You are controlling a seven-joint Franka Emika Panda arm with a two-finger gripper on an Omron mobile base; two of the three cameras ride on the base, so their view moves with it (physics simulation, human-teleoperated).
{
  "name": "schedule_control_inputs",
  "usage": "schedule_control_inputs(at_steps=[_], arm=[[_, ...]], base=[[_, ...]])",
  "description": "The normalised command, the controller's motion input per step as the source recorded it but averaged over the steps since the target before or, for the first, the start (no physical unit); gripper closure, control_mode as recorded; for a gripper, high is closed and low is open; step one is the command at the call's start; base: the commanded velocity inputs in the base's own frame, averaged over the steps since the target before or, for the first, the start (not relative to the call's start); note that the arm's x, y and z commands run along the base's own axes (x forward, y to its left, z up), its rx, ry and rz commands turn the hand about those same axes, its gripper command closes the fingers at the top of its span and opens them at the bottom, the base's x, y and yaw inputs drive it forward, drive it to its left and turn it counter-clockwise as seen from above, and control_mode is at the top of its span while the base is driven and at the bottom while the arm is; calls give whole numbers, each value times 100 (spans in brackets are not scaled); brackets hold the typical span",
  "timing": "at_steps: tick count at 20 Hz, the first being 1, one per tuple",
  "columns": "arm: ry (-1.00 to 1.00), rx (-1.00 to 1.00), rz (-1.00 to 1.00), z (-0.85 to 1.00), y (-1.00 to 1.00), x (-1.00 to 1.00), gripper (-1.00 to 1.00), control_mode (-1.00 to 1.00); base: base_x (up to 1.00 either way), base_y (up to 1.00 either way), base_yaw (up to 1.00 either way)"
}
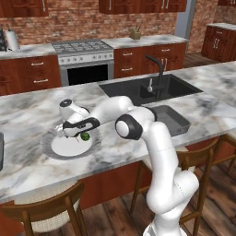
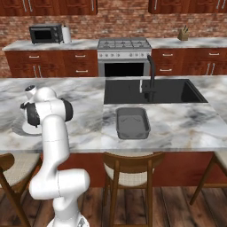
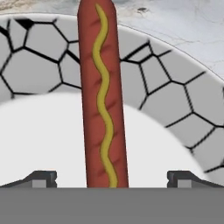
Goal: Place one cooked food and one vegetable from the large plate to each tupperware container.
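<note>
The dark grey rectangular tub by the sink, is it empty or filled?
Empty: the dark grey rectangular tub shows only its bare floor in both base views.

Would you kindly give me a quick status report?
Gripper open, low over plate, fingers straddling the sausage. Sausage not gripped, lying across plate rim. Green ball beside the hand. One tub empty by the sink.

the cooked food point(image 3: 104, 100) is reddish-brown with a wavy yellow line along it. the large plate point(image 3: 175, 87) has a grey rim with black crack-like lines and a plain white centre. the small ball point(image 1: 85, 136) is green. the tupperware container point(image 2: 132, 122) is dark grey.
</note>
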Motion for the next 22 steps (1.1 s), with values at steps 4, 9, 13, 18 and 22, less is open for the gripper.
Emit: schedule_control_inputs(at_steps=[4,9,13,18,22], arm=[[0,-1,0,-10,8,0,-100,-100],[0,0,0,0,0,0,100,-100],[0,0,0,0,0,0,100,-100],[0,1,0,3,-18,0,100,-100],[0,13,-5,70,-54,-23,100,-100]], base=[[0,0,0],[0,0,0],[0,0,0],[0,0,0],[0,0,0]])
